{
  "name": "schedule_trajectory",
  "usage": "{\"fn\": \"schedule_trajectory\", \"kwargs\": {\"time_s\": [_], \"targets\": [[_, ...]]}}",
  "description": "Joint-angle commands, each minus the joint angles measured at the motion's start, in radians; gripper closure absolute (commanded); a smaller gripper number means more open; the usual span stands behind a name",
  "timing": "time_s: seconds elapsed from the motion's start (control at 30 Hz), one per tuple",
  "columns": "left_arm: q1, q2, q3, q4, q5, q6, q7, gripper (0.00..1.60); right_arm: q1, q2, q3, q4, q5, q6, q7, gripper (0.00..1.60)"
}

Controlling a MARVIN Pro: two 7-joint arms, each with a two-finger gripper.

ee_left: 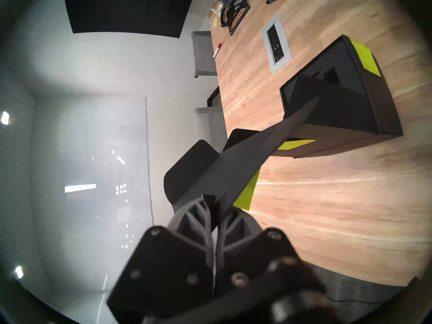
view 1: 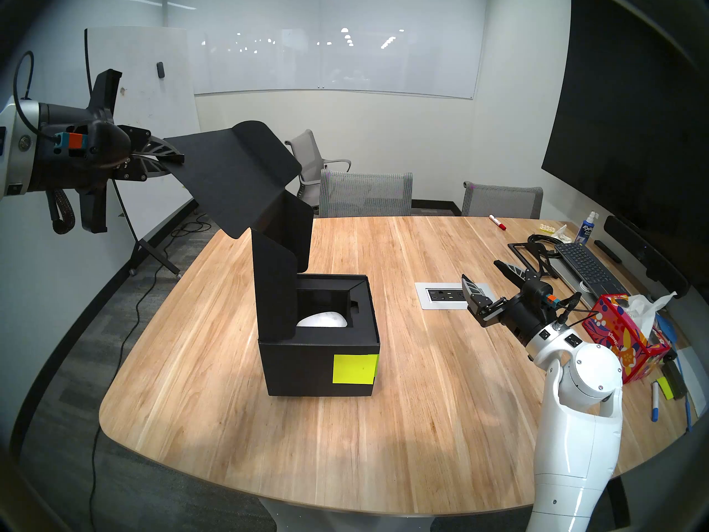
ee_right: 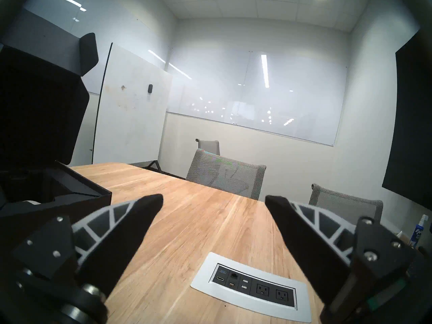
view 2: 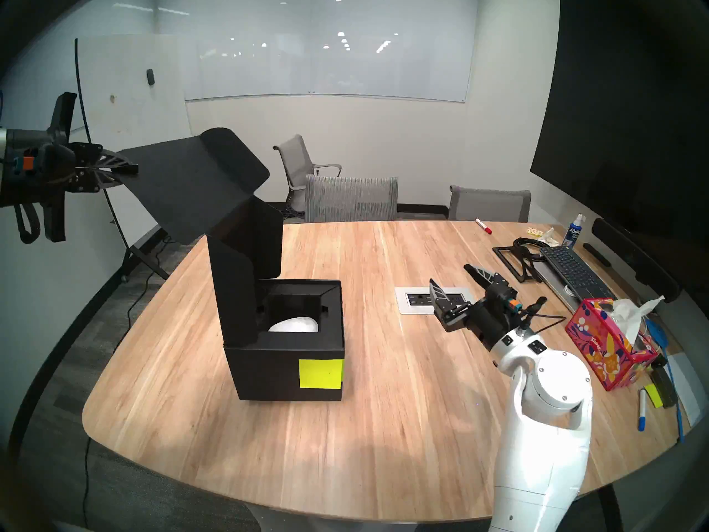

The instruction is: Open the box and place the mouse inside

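Observation:
The black box (view 1: 307, 370) (view 2: 268, 374) stands mid-table with a neon yellow-green note on its front. Its flap lid (view 1: 226, 174) (view 2: 184, 182) (ee_left: 245, 164) is lifted high, up and to the left. My left gripper (view 1: 178, 159) (view 2: 132, 169) (ee_left: 215, 199) is shut on the lid's outer edge. The white mouse (view 1: 323, 321) (view 2: 294, 324) lies in the box's inner recess. To the right of the box, above the table, my right gripper (view 1: 481, 276) (view 2: 450, 276) (ee_right: 214, 199) is open and holds nothing.
A white power outlet plate (view 1: 445, 295) (ee_right: 252, 286) is set in the wooden table (view 1: 403, 423). At the right edge are a pink tissue box (view 1: 621, 339), keyboard (view 1: 587, 266), markers and a spray bottle. Grey chairs (view 1: 366, 193) stand behind.

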Motion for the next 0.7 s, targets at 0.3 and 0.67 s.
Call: {"fn": "schedule_trajectory", "kwargs": {"time_s": [0.3,0.67], "targets": [[-0.022,0.097,0.103,0.001,-0.069,-0.157,-0.042,1.6,0.01,0.002,0.002,-0.02,0.008,-0.005,-0.001,0.0],[-0.036,0.112,0.165,0.001,-0.064,-0.224,-0.028,1.6,0.01,0.002,0.002,-0.02,0.008,-0.005,-0.001,0.0]]}}
